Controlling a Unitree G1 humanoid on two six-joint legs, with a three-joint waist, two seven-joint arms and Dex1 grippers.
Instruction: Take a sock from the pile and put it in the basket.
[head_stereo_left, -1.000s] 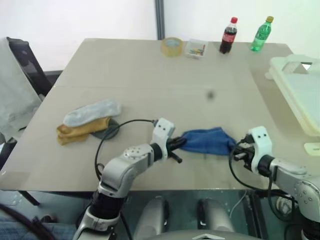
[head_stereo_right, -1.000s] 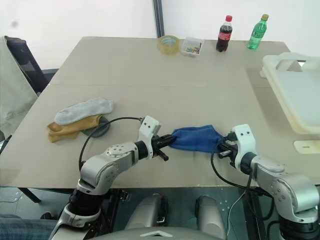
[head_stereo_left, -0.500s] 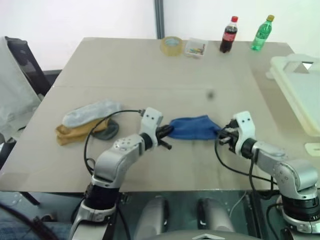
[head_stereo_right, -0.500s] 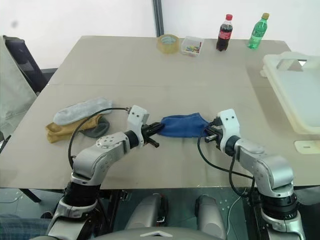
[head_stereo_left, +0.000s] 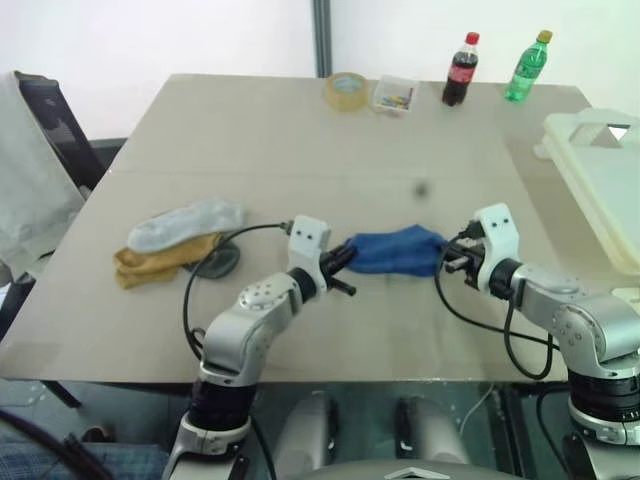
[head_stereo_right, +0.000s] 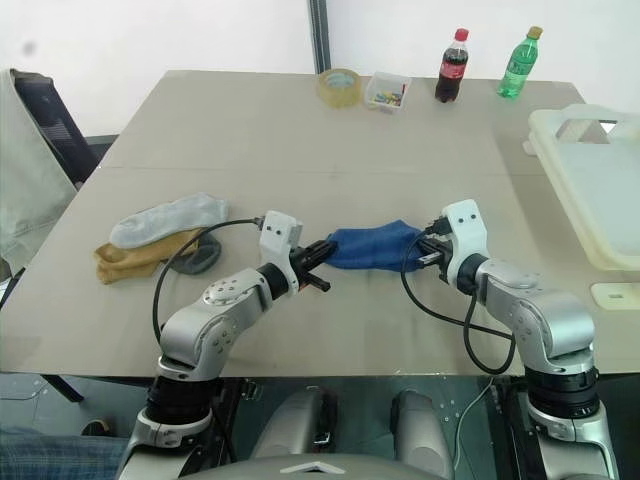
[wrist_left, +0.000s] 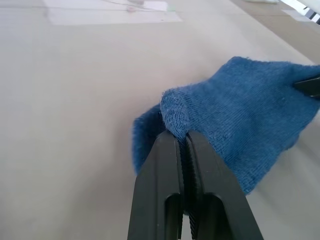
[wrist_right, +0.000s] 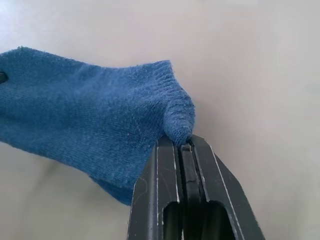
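A royal blue sock (head_stereo_left: 392, 250) hangs stretched between my two grippers, just above the tan table near its front. My left gripper (head_stereo_left: 342, 262) is shut on the sock's left end (wrist_left: 175, 117). At the other end, my right gripper (head_stereo_left: 447, 259) pinches the cuff (wrist_right: 177, 122), shut on it. The pile (head_stereo_left: 175, 243) lies to the left on the table: a light grey sock over a mustard yellow one, with a dark one beside them. The off-white basket (head_stereo_left: 600, 180) stands at the table's right edge, well right of my right gripper.
At the far edge of the table stand a roll of tape (head_stereo_left: 345, 91), a small clear box (head_stereo_left: 393, 95), a cola bottle (head_stereo_left: 460, 70) and a green bottle (head_stereo_left: 525, 68). A dark chair with grey cloth (head_stereo_left: 35, 170) stands left of the table.
Both grippers have lifted the blue sock off the table and carried it a little farther from me; it now hangs taut between them. The right arm moved most.
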